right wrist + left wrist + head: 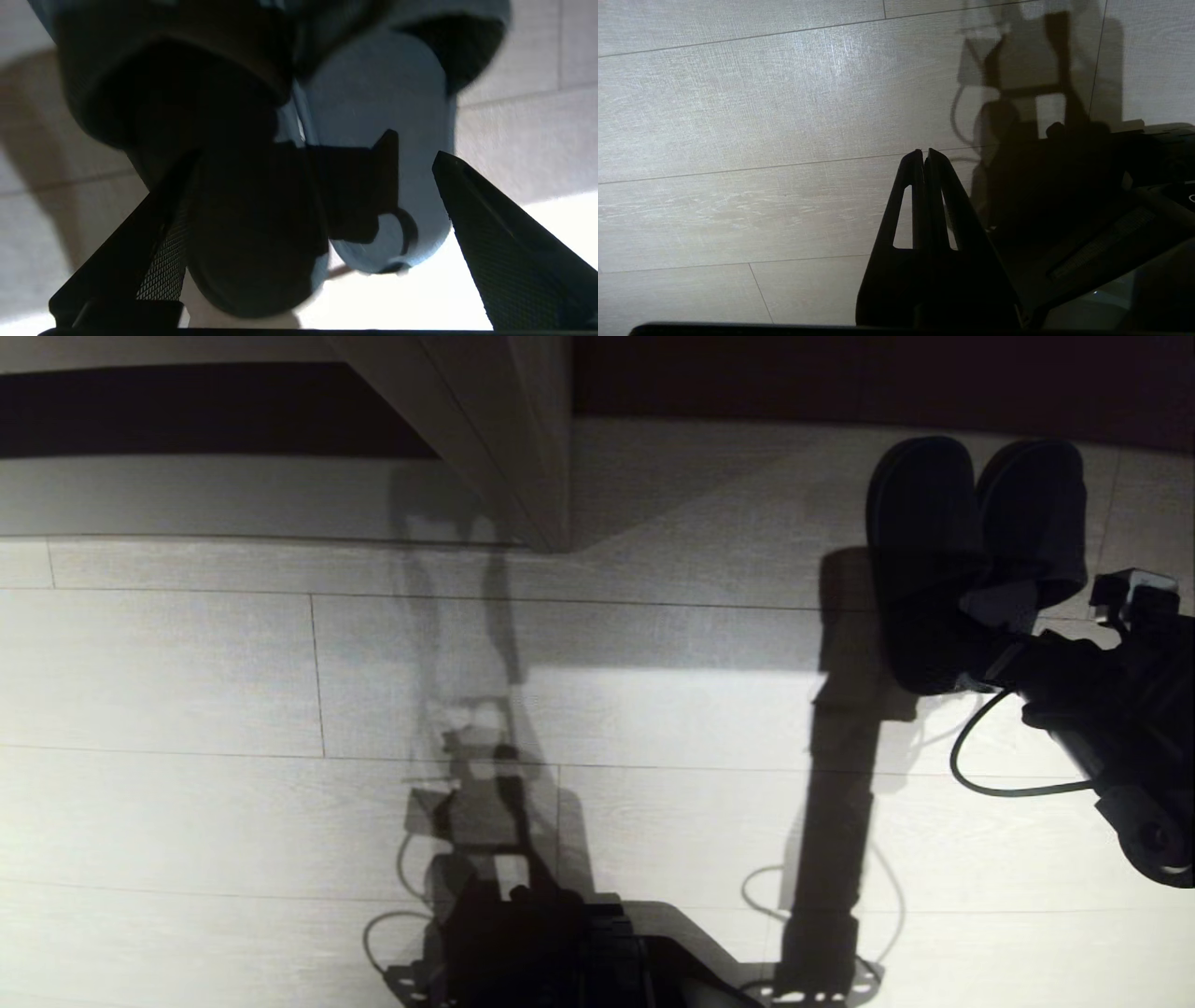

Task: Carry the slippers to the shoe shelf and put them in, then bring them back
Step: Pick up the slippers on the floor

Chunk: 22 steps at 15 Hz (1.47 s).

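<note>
The two dark blue-grey slippers lie side by side on the pale floor at the right, toes pointing away from me. In the right wrist view one slipper is in shadow and the other shows its light insole. My right gripper is open, its fingers straddling both heel ends; the finger beside the lit slipper stands apart from it. The shoe shelf, with its pale base board and dark opening, is at the far left. My left gripper is shut and empty above bare floor.
An upright grey-brown panel stands between the shelf and a dark recess behind the slippers. My right arm and its cable fill the right edge. My base sits at the bottom centre, casting long shadows on the floorboards.
</note>
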Available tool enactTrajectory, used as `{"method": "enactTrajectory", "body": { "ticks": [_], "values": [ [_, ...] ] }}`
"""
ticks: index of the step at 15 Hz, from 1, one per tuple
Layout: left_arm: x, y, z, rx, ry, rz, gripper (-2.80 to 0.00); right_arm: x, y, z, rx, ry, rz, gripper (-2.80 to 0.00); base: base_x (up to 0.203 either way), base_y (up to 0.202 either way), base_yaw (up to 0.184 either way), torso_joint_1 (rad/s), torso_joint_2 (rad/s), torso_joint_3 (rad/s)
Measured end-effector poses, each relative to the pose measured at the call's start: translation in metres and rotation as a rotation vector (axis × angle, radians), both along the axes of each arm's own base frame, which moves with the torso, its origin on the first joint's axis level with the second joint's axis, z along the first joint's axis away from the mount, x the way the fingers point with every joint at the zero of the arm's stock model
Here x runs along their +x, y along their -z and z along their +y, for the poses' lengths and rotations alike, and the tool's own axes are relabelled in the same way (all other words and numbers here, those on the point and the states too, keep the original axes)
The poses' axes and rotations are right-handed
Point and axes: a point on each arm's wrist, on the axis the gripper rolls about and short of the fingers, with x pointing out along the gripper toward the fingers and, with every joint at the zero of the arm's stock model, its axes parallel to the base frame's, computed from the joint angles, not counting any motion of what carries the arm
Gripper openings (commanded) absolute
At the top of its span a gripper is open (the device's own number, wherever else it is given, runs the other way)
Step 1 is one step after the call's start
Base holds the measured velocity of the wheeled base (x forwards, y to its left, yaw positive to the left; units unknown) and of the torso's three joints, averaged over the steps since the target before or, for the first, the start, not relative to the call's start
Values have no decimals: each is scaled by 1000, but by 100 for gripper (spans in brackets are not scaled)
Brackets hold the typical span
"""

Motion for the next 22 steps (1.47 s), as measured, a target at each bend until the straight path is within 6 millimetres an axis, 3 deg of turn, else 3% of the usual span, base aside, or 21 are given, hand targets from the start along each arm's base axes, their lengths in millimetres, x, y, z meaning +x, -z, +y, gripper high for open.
{"method": "enactTrajectory", "body": {
  "ticks": [11, 22],
  "values": [
    [0, 0, 0, 0, 0, -1, -280, 20, 6, -4, 1, -8, -23, 0, 0, 0, 0, 0, 0, 0],
    [0, 0, 0, 0, 0, -1, -280, 46, -13, -13, -40, -24, -121, 0, 0, 0, 0, 0, 0, 0]
  ]
}}
